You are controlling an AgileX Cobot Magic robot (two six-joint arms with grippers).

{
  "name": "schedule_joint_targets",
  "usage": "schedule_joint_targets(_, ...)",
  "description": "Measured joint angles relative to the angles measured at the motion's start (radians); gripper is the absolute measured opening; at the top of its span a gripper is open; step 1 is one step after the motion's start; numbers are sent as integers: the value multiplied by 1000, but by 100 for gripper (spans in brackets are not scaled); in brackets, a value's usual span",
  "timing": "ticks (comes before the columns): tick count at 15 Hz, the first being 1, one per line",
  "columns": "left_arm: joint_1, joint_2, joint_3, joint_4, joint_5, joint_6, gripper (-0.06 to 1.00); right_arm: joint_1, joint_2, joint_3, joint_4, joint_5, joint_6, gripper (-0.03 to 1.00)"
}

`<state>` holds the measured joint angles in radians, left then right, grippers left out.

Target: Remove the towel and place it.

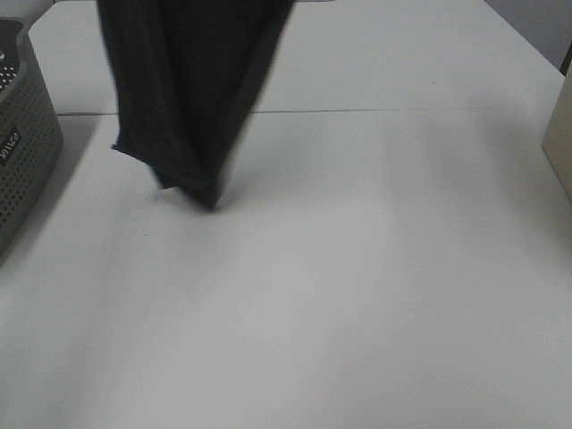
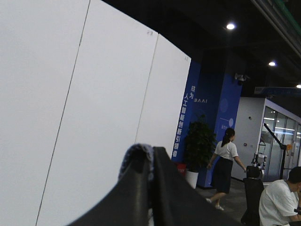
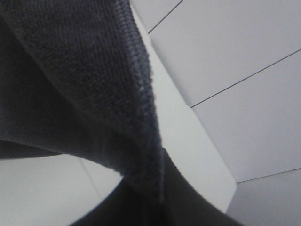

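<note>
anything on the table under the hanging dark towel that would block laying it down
Nothing visible does. The dark navy terry cloth towel hangs over bare white table; the grey perforated basket far left and beige object far right sit clear of it.

White "BAAI" on blue pillar (image 2: pixel 207 122); vert. Chinese line beside it, prob. "成为人工智能创新引领者". Label (image 1: pixel 8 143) on basket (image 1: pixel 31 165): letters cut off, too blurred to read.
</note>
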<state>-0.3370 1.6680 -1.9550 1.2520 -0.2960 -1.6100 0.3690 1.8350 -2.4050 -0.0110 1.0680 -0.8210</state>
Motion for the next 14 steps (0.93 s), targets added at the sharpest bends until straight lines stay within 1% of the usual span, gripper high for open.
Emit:
schedule_joint_targets(2,0,30,-76,0,0,0,0,0,0,-15,-69,-92,-4,1)
schedule_joint_targets(4,0,38,-102,-1,7,1,0,0,0,-15,-152,-198,-62,1)
schedule_joint_targets(6,-2,48,-102,-1,80,1,0,0,0,-15,-231,-322,-119,1)
schedule_joint_targets(7,-2,58,-102,-8,136,1,0,0,0,-15,-273,-374,-158,1)
schedule_joint_targets(8,-2,67,-102,-24,177,1,0,-1,0,-15,-292,-405,-187,1)
schedule_joint_targets(9,-2,80,-102,-48,202,1,0,-1,0,-15,-293,-420,-203,1)
schedule_joint_targets(11,-2,116,-113,-100,199,1,0,-1,1,-15,-276,-420,-221,1)
schedule_joint_targets(14,6,170,-181,-115,182,1,0,-1,3,-15,-276,-406,-233,1)
